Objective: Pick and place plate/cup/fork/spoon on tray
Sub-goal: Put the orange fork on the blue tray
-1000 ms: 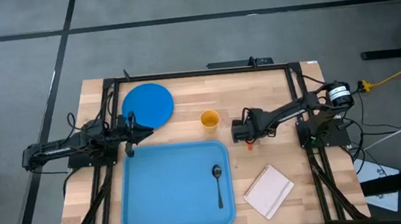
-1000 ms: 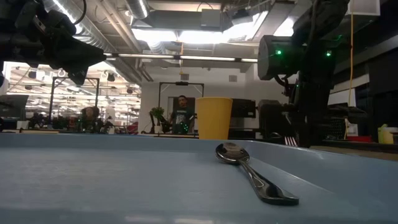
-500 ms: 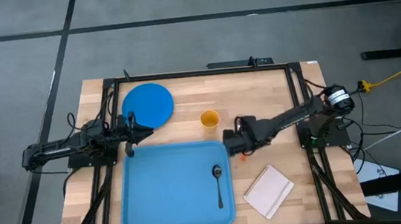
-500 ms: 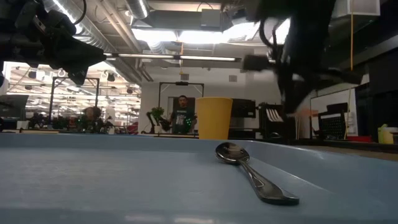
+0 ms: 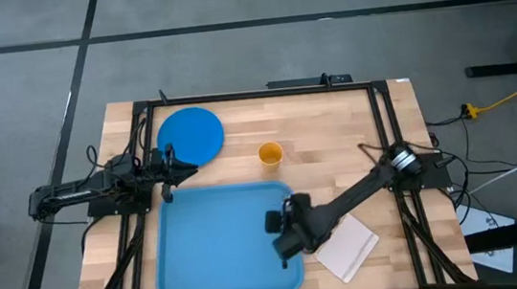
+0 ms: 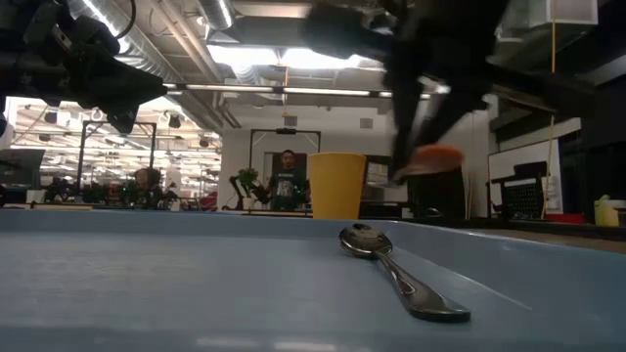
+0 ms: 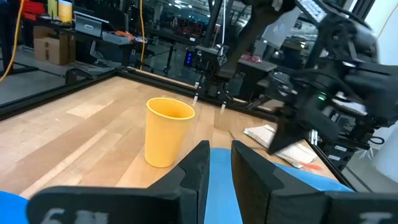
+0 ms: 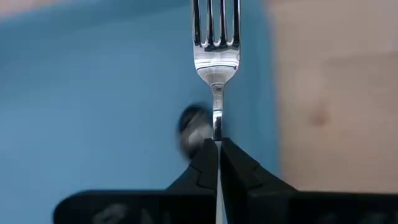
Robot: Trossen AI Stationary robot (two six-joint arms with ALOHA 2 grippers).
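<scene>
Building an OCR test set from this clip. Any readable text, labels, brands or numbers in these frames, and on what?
None readable.
Raised marks on the left gripper body at the left wrist view's bottom edge: cut off, cannot be read.
Boxes and shelf items in the room behind the table: too small and blurred.
The tray, plate, cup, spoon, fork and white pad: no markings show.

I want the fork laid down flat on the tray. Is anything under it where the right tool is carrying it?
Yes. The right tool holds the fork over the tray right above the spoon, which lies along the tray's right side.
</scene>
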